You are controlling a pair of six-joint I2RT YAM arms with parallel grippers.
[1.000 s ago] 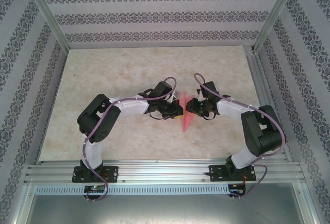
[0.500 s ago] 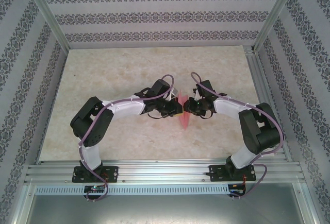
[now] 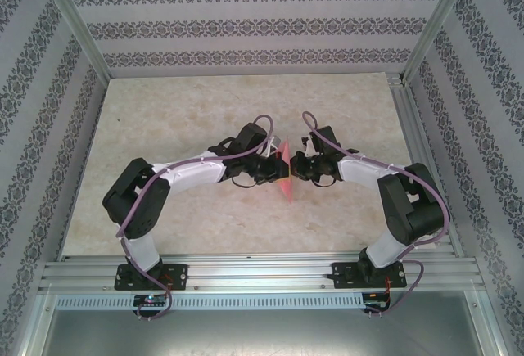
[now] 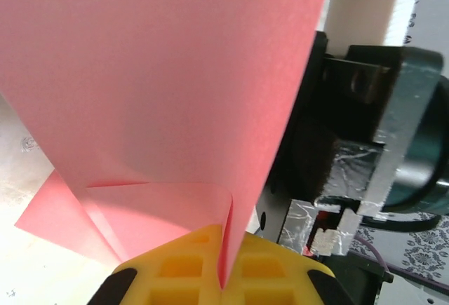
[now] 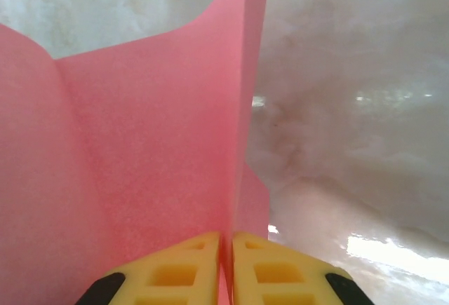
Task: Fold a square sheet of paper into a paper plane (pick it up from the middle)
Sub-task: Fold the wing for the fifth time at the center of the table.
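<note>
The paper plane [image 3: 286, 182] is a pink-red folded sheet standing on edge between my two grippers at the middle of the table, its pointed end toward the near side. My left gripper [image 3: 276, 168] is shut on it from the left. In the left wrist view the yellow fingers [image 4: 175, 270] pinch a looped fold of the paper plane [image 4: 161, 87]. My right gripper [image 3: 295, 168] is nearly shut around it from the right. In the right wrist view its fingertips [image 5: 277, 270] nearly meet at the right gripper [image 5: 228, 270] on the paper plane [image 5: 154, 151].
The beige marbled table [image 3: 180, 119] spreads all around the arms. Aluminium rails [image 3: 262, 274] run along the near edge, with posts [image 3: 78, 24] at the back corners and patterned walls behind. The right gripper's black body [image 4: 365, 109] sits close behind the paper.
The right gripper has nearly closed its jaws around the paper. Both arms have drawn in and carried the paper slightly left and away from the near edge.
</note>
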